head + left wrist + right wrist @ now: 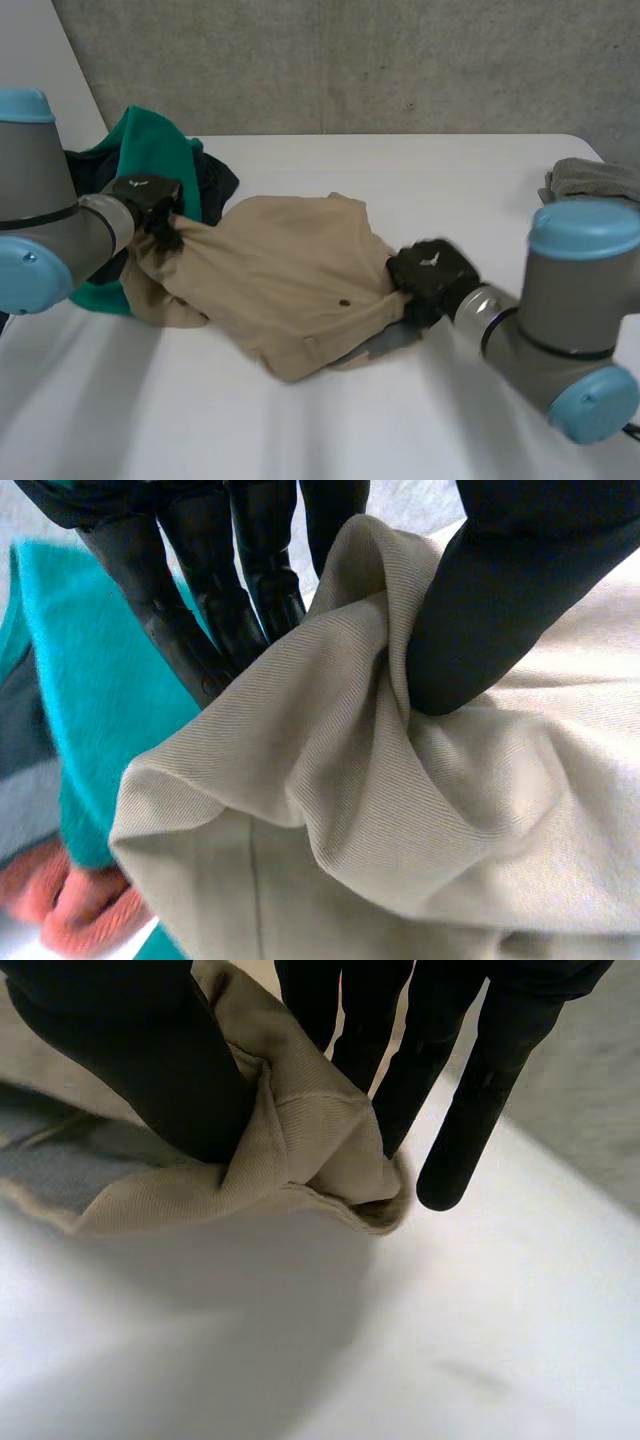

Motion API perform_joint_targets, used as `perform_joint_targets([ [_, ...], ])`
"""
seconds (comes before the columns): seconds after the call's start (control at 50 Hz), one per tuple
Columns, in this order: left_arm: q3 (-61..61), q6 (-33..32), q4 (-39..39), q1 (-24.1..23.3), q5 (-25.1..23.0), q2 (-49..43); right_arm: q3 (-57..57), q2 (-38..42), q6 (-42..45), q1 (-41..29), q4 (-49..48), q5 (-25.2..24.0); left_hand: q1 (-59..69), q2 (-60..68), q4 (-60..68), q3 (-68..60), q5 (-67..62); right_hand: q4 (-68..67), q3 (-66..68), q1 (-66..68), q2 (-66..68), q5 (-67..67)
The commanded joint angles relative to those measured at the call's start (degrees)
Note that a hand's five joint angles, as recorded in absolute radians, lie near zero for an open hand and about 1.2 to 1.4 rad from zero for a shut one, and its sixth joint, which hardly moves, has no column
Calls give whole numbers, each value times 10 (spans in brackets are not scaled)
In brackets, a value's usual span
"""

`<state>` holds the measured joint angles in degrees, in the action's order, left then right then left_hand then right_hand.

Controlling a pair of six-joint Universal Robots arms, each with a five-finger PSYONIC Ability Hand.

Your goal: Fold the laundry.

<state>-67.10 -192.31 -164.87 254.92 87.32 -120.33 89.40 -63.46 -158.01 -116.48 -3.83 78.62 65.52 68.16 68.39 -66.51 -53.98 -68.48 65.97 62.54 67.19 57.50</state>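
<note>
White counter (300, 430), matte, bare across the near side. Grey concrete wall (350, 60) runs behind it.

Beige garment (290, 290) lies crumpled mid-counter, stretched btw the two hands. At the far left corner a teal garment (150, 140) is heaped w/ a dark garment (215, 182). The beige garment's left end touches that heap. A grey cloth (590, 178) sits at the far right edge, well apart from the rest.

Left hand (150, 200) is at the beige garment's left end. Its thumb (480, 610) & fingers (185, 630) pinch a bunched fold of fabric btw them, teal just beside the fingers. In the left wrist view there is also orange-pink fabric (80, 910) by the teal, near the beige edge. Too blurred to say what it is.

Right hand (430, 275) is at the garment's right edge, w/ its thumb pressing a hem fold against the fingers. One finger stands straight just off the cloth, tip near the counter. A grey-blue inner side (70, 1170) of the garment shows beside that thumb.
</note>
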Motion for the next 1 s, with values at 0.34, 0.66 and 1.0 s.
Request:
perform_joint_targets([
  [0.34,-86,190,-39,-179,66,80,-577,311,-85,143,-95,-38,145,118,116,-135,-160,-115,140,175,128,125],
  [0.66,84,170,-95,-167,85,-103,-690,413,-109,144,-64,56,-555,-582,-584,565,540,585,-560,-525,-572,-575],
  [1.0,-156,154,-106,-57,39,95,-215,-7,6,71,219,39,-555,-582,-584,565,540,585,-560,-525,-572,-575],
])
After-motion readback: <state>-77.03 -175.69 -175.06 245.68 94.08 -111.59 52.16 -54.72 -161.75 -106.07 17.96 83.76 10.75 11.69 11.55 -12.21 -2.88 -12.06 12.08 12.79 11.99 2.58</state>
